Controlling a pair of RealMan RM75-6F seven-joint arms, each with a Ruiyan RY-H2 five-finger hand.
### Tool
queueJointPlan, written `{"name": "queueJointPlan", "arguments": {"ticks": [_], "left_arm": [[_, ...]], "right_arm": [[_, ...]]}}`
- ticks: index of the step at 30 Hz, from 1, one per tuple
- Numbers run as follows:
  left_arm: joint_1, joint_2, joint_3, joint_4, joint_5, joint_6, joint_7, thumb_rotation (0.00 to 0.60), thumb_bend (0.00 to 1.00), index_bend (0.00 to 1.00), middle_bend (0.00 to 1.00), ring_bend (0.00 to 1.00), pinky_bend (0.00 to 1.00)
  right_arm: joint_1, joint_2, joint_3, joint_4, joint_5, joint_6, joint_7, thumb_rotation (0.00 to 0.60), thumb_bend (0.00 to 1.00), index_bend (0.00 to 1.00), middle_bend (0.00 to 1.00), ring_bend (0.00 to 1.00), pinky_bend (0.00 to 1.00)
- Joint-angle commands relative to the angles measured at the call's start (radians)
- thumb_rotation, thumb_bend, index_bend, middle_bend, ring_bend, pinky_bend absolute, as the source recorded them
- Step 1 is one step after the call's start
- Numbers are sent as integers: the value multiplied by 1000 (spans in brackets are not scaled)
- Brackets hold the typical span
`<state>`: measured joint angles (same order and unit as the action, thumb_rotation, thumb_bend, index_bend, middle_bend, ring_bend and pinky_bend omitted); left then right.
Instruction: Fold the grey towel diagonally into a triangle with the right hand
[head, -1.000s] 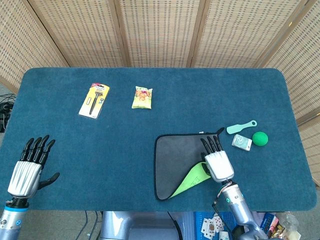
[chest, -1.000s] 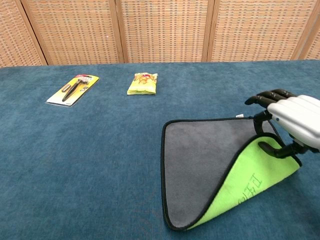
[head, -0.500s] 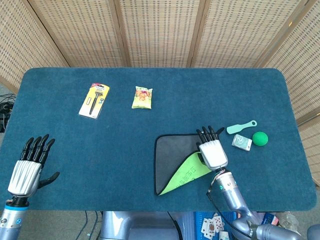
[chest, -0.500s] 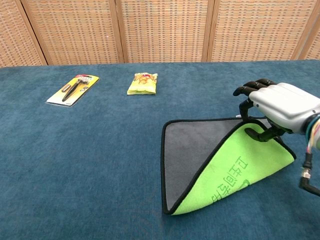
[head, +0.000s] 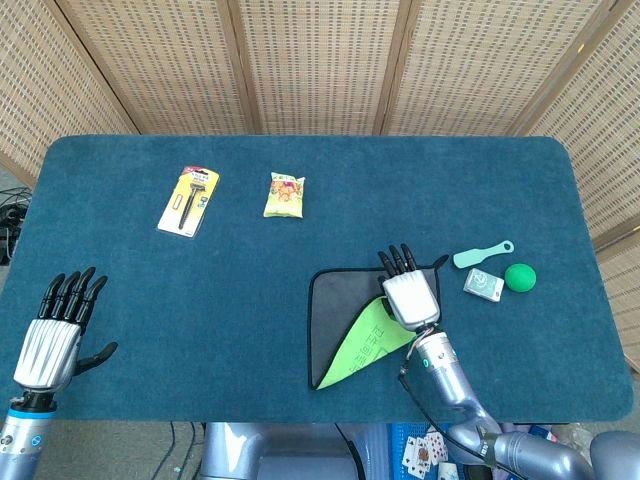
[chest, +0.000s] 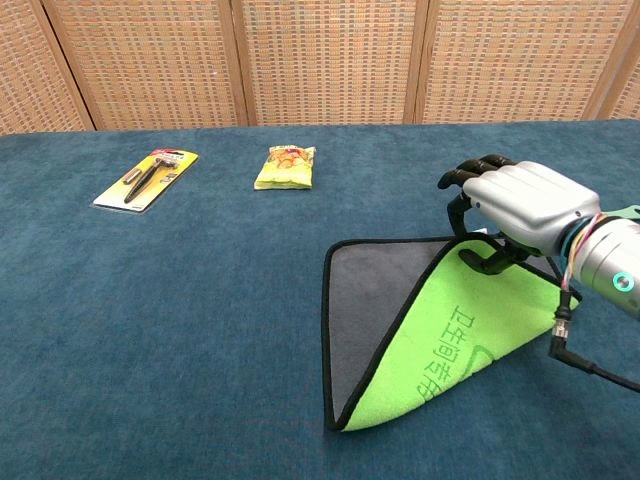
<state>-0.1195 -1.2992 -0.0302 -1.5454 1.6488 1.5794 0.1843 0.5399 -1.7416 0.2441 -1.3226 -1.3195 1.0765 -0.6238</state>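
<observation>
The grey towel (head: 335, 305) lies on the blue table right of centre, its near right corner turned over so the lime-green underside (head: 366, 338) faces up. My right hand (head: 410, 296) grips that lifted corner and holds it over the towel's far right part. In the chest view the right hand (chest: 518, 205) holds the corner just above the grey face (chest: 370, 295), and the green flap (chest: 450, 340) slopes down to the near left corner. Palm down and fingers spread, my left hand (head: 58, 335) holds nothing at the near left edge of the table.
A green ball (head: 519, 277), a small box (head: 484, 286) and a mint-green handled tool (head: 483, 253) lie just right of the towel. A razor pack (head: 189, 200) and a yellow snack packet (head: 285, 194) lie at the far left. The near table edge (head: 300, 418) runs close below the towel.
My right hand has carried the towel corner left and away from me, over the towel. More green underside shows and less grey. The left hand has stayed put.
</observation>
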Motion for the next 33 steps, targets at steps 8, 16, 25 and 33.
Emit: {"name": "queueJointPlan", "arguments": {"ticks": [8, 16, 25, 33], "left_arm": [[-2, 0, -3, 2, -9, -6, -4, 600, 164, 0, 0, 0, 0], [-6, 0, -6, 6, -20, -15, -10, 600, 164, 0, 0, 0, 0], [-8, 2, -11, 8, -32, -21, -18, 600, 164, 0, 0, 0, 0], [-10, 4, -13, 10, -42, -26, -25, 600, 164, 0, 0, 0, 0]], "right_arm": [[61, -44, 8, 43, 26, -24, 0, 600, 491, 653, 146, 0, 0], [108, -75, 20, 73, 47, -38, -3, 600, 491, 653, 150, 0, 0], [162, -116, 32, 124, 75, -64, 0, 600, 491, 653, 151, 0, 0], [194, -140, 29, 149, 84, -69, 7, 600, 491, 653, 152, 0, 0]]}}
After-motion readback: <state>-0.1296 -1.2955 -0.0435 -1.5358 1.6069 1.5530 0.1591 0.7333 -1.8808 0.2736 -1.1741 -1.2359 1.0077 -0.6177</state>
